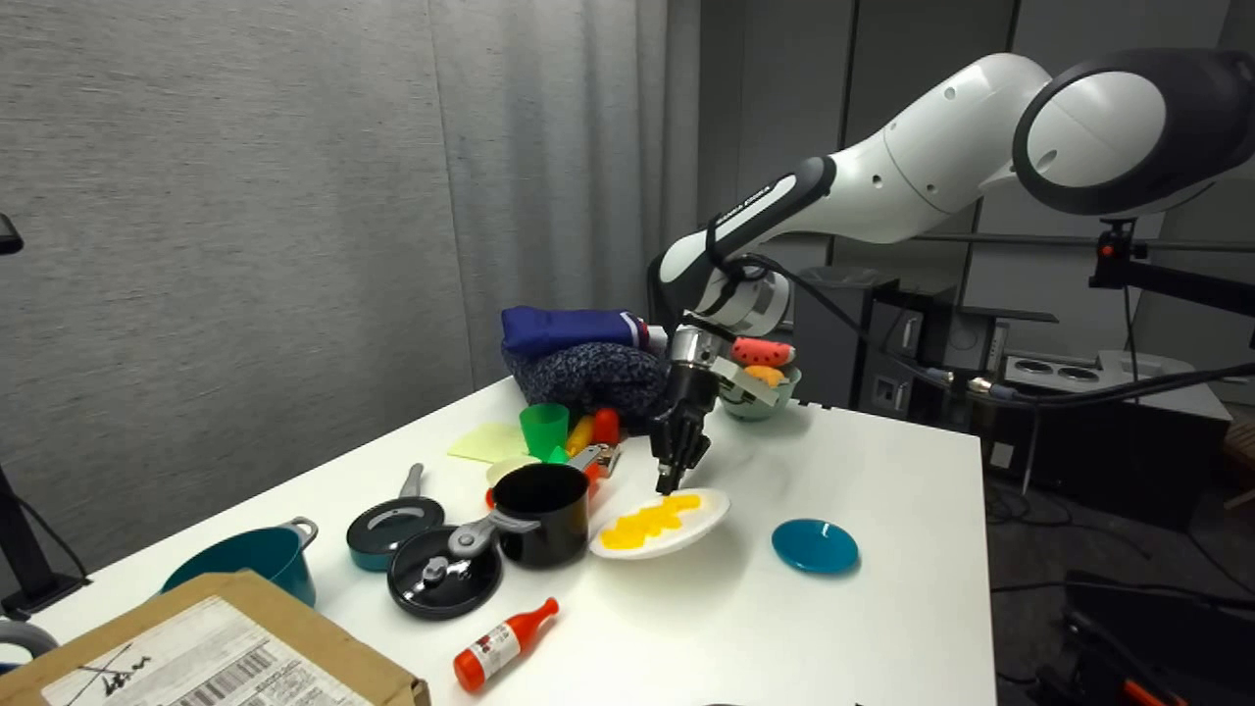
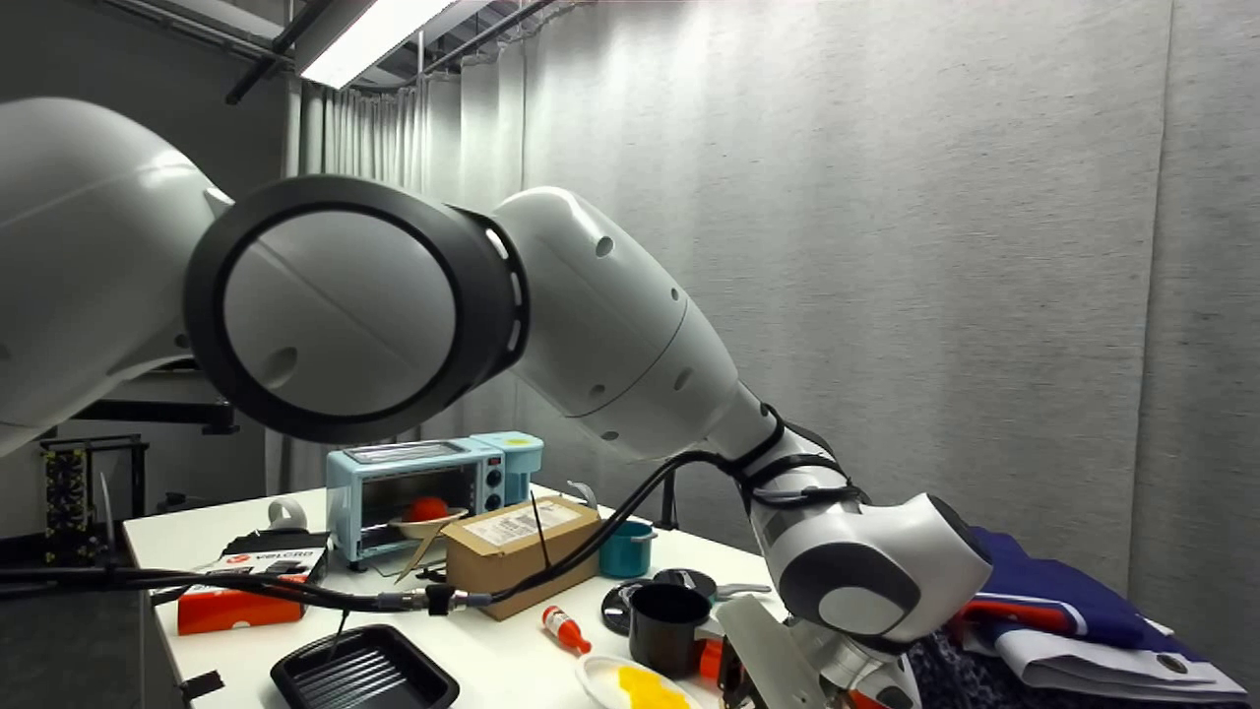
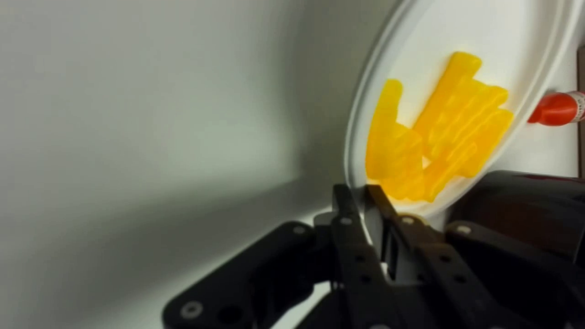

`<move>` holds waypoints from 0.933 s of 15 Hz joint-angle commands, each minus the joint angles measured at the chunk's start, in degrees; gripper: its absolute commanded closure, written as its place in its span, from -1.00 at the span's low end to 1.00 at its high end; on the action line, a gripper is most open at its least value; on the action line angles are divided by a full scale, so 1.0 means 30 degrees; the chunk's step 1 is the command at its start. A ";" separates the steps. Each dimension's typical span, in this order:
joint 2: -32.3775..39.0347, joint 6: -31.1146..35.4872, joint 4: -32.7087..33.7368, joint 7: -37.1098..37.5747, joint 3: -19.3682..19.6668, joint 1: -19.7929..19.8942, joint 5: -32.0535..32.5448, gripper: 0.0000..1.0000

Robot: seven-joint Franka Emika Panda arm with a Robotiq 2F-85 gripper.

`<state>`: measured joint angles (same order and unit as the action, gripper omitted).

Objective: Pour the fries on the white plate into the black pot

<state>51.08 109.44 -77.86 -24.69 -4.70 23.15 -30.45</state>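
Pour not yet made

At left, the black pot (image 1: 551, 541); just beside it, the fries (image 1: 647, 525) on the tilted white plate (image 1: 678, 538); then the gripper (image 1: 669, 483), clasping its rim! Letting go looks in hand; next, the plate back down flat on the table.

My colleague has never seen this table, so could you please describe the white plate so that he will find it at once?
Follow the big robot arm down to its black pincer. The plate is held there by the rim, tilted, beside the black pot. It is white and carries yellow fries, while the smaller round dish nearby is blue.
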 commanded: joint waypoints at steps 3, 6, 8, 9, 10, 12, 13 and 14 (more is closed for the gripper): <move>0.0980 -0.0775 0.1291 0.0443 0.0105 -0.0249 0.0681 -0.18; 0.1141 -0.1043 0.1446 0.0164 -0.0067 -0.0284 0.0728 -0.60; 0.1133 -0.1284 0.1516 0.0105 -0.0096 -0.0285 0.0752 -0.90; 0.1167 -0.1433 0.1567 0.0060 -0.0133 -0.0276 0.0754 -0.99; 0.1198 -0.1625 0.1627 0.0087 -0.0131 -0.0283 0.0778 -1.00; 0.1308 -0.2140 0.1828 0.0077 -0.0149 -0.0201 0.0760 -1.00; 0.1306 -0.2306 0.1885 0.0069 -0.0154 -0.0155 0.0739 -1.00; 0.1319 -0.2587 0.2012 0.0030 -0.0170 -0.0073 0.0702 -1.00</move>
<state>52.92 105.82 -75.60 -24.61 -5.16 22.13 -29.34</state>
